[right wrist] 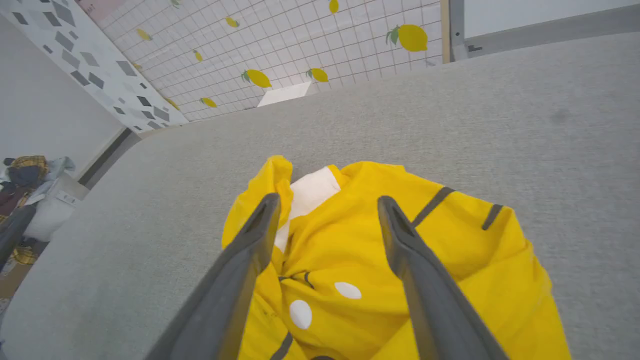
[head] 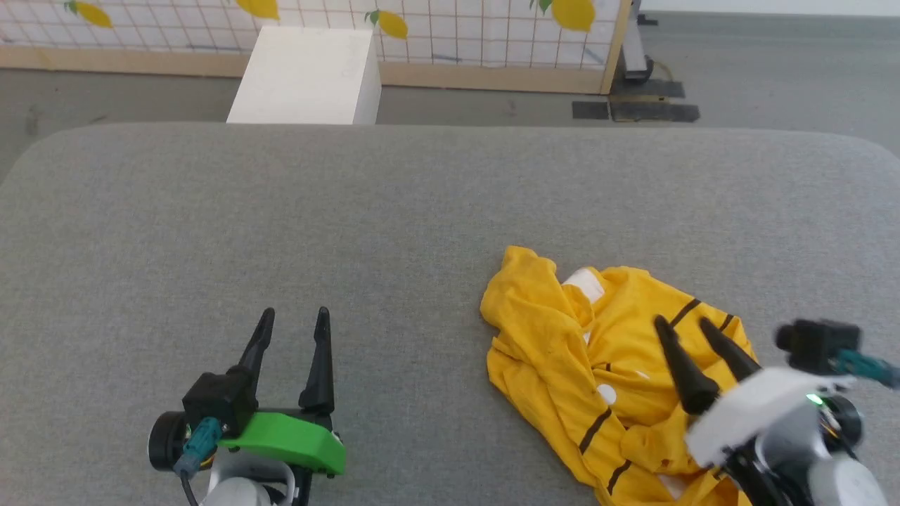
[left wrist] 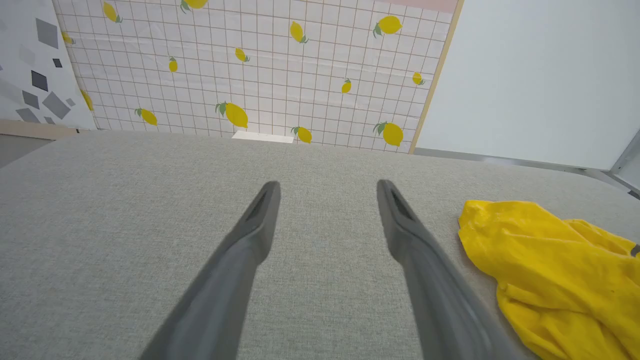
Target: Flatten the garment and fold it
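Note:
The garment (head: 562, 351), a bright yellow T-shirt with white patches and black stripes, lies crumpled on the grey padded table (head: 422, 211), right of centre near the front edge. My right gripper (head: 685, 323) hovers over the crumpled shirt with its fingers open and nothing between them; in the right wrist view the garment (right wrist: 350, 250) lies below the spread fingers (right wrist: 250, 240). My left gripper (head: 294, 316) stands open over bare table at the lower left, well apart from the shirt. In the left wrist view the garment (left wrist: 550, 260) lies to the right of the open gripper (left wrist: 327, 187).
A white box (head: 309, 74) stands on the floor beyond the table's far edge, before a lemon-patterned panel (head: 457, 28). Dark floor plates (head: 633, 109) lie at the back right. A pile of clothes (right wrist: 25, 185) sits off the table's side in the right wrist view.

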